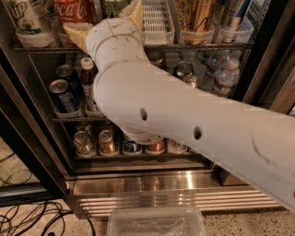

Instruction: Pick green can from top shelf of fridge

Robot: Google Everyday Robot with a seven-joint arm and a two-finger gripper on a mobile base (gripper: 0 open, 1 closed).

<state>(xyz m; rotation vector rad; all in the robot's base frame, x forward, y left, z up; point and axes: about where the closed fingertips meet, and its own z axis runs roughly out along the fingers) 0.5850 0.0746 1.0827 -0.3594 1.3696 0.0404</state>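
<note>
Mostly hidden behind the arm (184, 120), the end effector (105, 17), released, flanks the top-cropped green can (115, 6).

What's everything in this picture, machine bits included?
fridge: one, dark frame, steel base
green can: one, dark green, top shelf
Coca-Cola can: one, red, top shelf, left
tall cans: several, gold and silver, top shelf, right
blue cans: two, middle rack, left
water bottles: at least two, clear, middle rack, right
short cans: several, mixed, bottom rack
plastic tub: one, clear, floor
cables: several, black, floor, left
arm: one, white, across the fridge
gripper: one, cream, open, at the green can
</note>
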